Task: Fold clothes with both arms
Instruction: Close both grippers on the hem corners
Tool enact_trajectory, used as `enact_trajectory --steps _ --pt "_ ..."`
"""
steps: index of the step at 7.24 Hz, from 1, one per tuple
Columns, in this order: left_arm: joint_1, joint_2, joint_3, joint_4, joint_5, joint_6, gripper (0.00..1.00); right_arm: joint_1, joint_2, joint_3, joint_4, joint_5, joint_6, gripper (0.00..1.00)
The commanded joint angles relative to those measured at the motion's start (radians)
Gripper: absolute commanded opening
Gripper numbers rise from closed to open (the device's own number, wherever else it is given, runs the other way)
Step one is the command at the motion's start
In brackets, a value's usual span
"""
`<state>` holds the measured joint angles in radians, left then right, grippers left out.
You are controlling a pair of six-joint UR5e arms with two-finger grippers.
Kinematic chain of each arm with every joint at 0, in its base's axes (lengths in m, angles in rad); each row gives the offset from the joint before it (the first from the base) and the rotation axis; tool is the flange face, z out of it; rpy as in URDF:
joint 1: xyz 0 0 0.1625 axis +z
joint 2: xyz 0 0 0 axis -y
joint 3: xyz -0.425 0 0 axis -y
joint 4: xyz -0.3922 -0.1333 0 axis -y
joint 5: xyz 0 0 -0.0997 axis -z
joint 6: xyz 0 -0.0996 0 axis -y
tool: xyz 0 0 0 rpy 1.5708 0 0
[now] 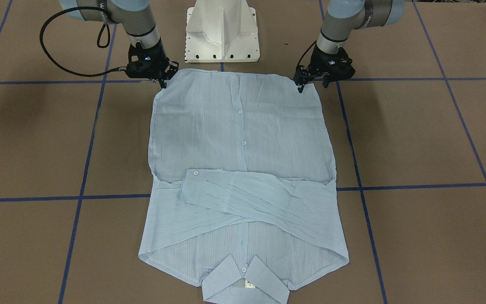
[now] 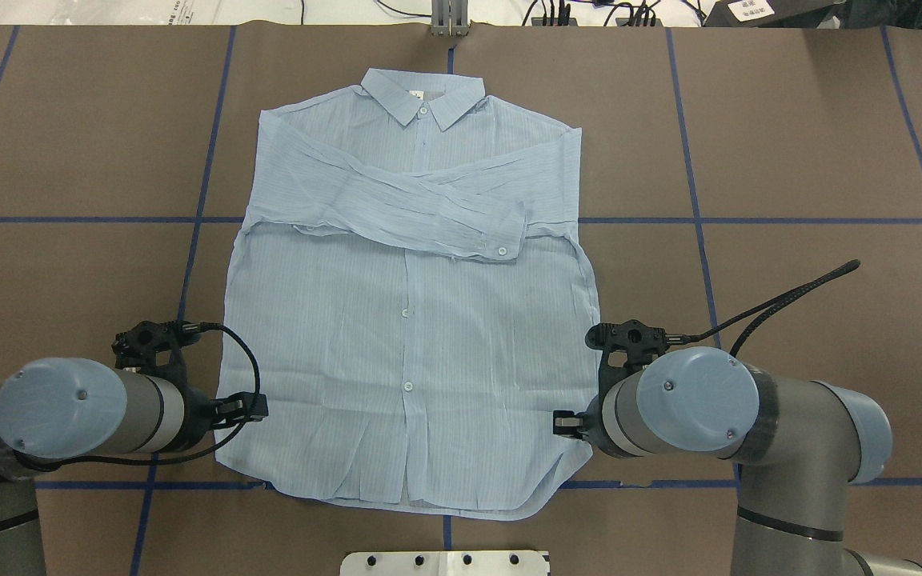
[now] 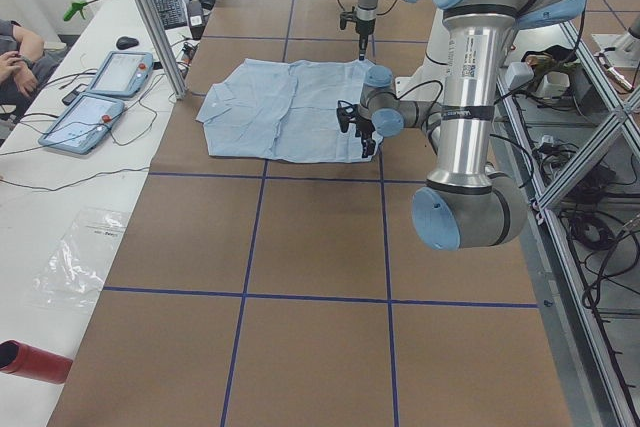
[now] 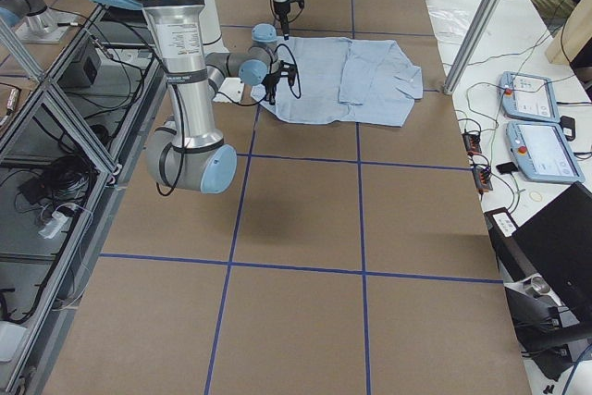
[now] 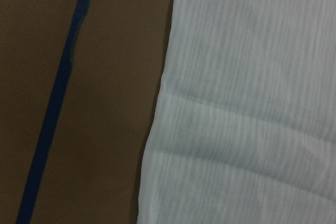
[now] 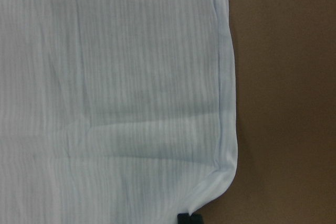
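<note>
The light blue striped shirt (image 1: 243,169) lies flat and face up on the brown table, its collar (image 2: 422,96) at the far side and both sleeves folded across the chest. Its hem is nearest the robot. My left gripper (image 1: 312,86) is low at the hem corner on my left, its jaws apart; one finger is over the cloth and one is off it. The left wrist view shows the shirt edge (image 5: 252,103) with the table and a blue tape line beside it. My right gripper (image 1: 163,82) is at the other hem corner. In the right wrist view its fingertips (image 6: 189,217) are together at the corner of the cloth (image 6: 115,87).
The white pedestal base (image 1: 222,33) stands just behind the hem. Blue tape lines (image 2: 693,216) cross the table. A black cable (image 1: 57,50) loops off the right wrist. Tablets (image 3: 100,97) lie on a side bench beyond the collar end.
</note>
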<state>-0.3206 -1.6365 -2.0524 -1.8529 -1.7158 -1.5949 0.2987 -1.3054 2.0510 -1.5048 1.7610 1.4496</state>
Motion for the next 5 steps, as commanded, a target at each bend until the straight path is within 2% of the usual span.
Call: enact_trajectory --steps 1,5 --pt "0.003 0.001 0.012 0.000 0.001 -0.004 0.77 0.002 0.000 0.001 0.000 0.000 -0.002 0.00" --pt "0.003 0.003 0.035 0.000 0.001 -0.002 0.62 0.007 0.000 -0.002 0.000 0.000 -0.002 0.00"
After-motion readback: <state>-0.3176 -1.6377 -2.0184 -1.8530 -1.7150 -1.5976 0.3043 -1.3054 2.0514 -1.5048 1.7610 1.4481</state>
